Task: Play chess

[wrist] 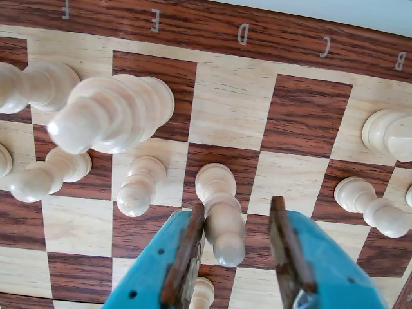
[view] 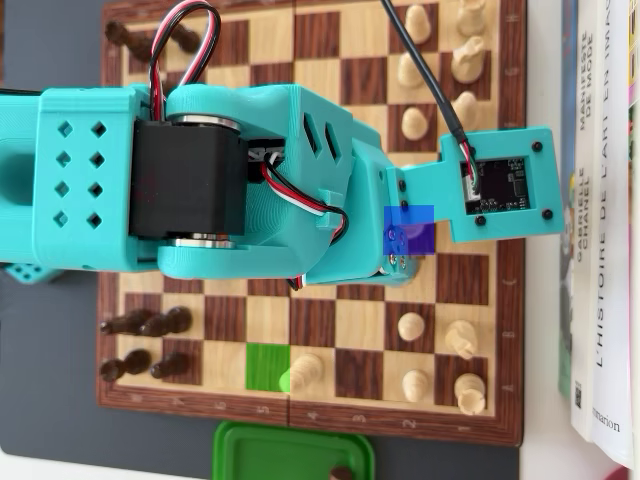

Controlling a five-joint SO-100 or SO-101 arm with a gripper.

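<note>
Teal gripper (wrist: pixel 238 257) straddles a white bishop (wrist: pixel 222 215), jaws part open, nothing held | bishop stands two rows below board's D label (wrist: pixel 243 33) | step: reaching | next: you descend and close squarely.

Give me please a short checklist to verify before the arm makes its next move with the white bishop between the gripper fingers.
1. Gripper open: ok, the jaws stand apart.
2. White bishop between the jaws: ok, though it sits close to the left finger in the wrist view, not centred.
3. Right finger clear of other pieces: ok.
4. Neighbouring pawn clear of the left finger: cannot tell; it stands near.
5. Green square free: not ok; a white piece overlaps its edge in the overhead view.
</note>
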